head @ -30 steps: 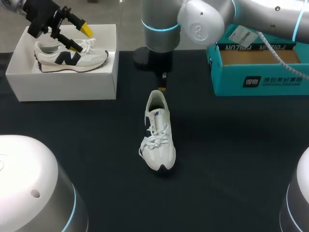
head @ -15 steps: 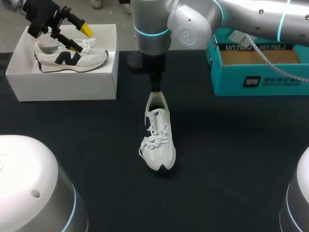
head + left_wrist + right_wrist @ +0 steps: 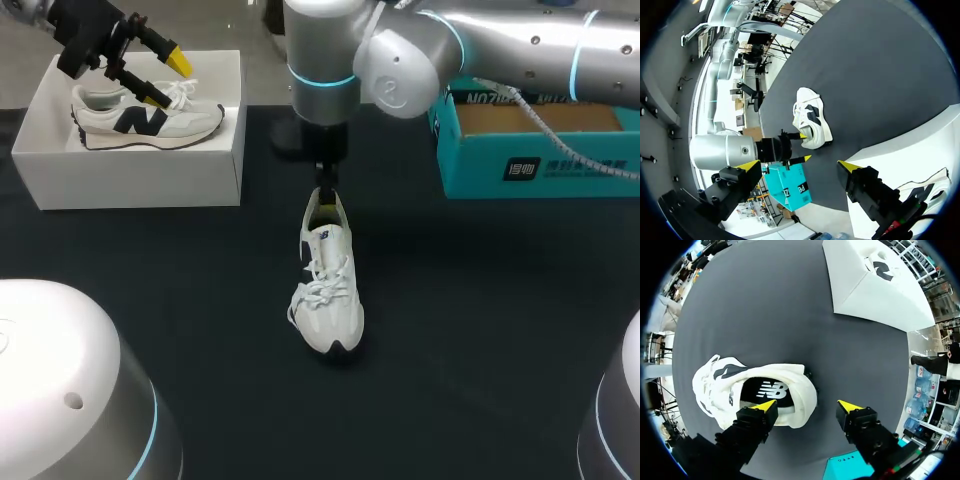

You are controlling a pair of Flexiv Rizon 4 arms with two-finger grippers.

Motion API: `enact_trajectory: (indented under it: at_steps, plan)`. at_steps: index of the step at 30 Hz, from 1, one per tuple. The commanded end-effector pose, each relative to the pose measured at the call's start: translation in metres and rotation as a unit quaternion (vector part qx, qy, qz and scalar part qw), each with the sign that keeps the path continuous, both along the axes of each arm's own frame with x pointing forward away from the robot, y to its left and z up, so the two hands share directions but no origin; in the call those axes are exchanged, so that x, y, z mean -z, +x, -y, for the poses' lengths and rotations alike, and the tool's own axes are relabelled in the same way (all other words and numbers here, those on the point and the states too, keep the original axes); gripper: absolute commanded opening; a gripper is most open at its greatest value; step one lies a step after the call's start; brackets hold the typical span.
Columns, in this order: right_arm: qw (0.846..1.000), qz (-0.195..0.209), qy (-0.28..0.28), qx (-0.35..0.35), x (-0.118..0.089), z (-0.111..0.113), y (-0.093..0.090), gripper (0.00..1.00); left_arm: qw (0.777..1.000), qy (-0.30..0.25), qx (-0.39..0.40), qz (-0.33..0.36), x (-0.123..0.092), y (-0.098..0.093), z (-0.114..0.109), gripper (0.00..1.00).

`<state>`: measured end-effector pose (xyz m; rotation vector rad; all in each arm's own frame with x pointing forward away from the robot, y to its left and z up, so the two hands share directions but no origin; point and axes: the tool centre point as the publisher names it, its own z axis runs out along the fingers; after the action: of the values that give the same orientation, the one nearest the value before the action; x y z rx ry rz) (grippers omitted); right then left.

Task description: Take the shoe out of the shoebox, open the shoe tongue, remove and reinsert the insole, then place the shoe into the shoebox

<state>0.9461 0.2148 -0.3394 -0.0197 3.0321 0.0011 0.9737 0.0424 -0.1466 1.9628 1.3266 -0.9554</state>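
- The right arm masks nearly all of its own jaws above the heel of the shoe; only a sliver of one finger shows.
- The teal shoebox, at the table's far right corner, lies partly behind that arm.
- From the right wrist, the white box is cut off, its second shoe barely seen.

The left gripper hangs at the far left corner, tilted, with its two yellow-tipped fingers spread apart. The right arm comes in from the right and extends past the middle. Its wrist points straight down, and the right gripper is low with its fingers held wide.
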Motion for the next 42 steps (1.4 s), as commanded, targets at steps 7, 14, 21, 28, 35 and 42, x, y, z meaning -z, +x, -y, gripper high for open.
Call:
enact_trajectory:
  at_steps: [7, 14, 21, 28, 35, 42]
  plan:
    - [1.0, -0.022, -0.001, 0.001, 0.037, -0.002, 0.011, 0.81, 1.0, 0.001, 0.001, 0.0, 0.0, 0.001, -0.001, 1.0]
    - [0.999, -0.03, -0.005, 0.015, 0.048, 0.003, 0.012, 0.59, 1.0, 0.001, 0.001, 0.0, 0.0, 0.001, -0.001, 1.0]
    - [0.999, -0.03, -0.007, 0.031, 0.047, 0.003, 0.006, 0.0, 1.0, 0.001, 0.001, 0.0, 0.0, 0.001, -0.001, 1.0]
    - [0.998, -0.018, -0.013, 0.053, 0.013, 0.003, -0.002, 0.0, 1.0, 0.001, 0.001, 0.0, 0.0, 0.001, -0.001, 1.0]
    - [0.998, 0.009, -0.049, 0.048, -0.061, 0.01, -0.002, 0.0, 1.0, 0.001, 0.001, 0.0, 0.0, 0.001, -0.001, 1.0]
    - [0.999, 0.022, -0.037, 0.031, -0.127, 0.021, 0.008, 0.0, 1.0, 0.001, 0.001, 0.0, 0.0, 0.001, -0.001, 1.0]
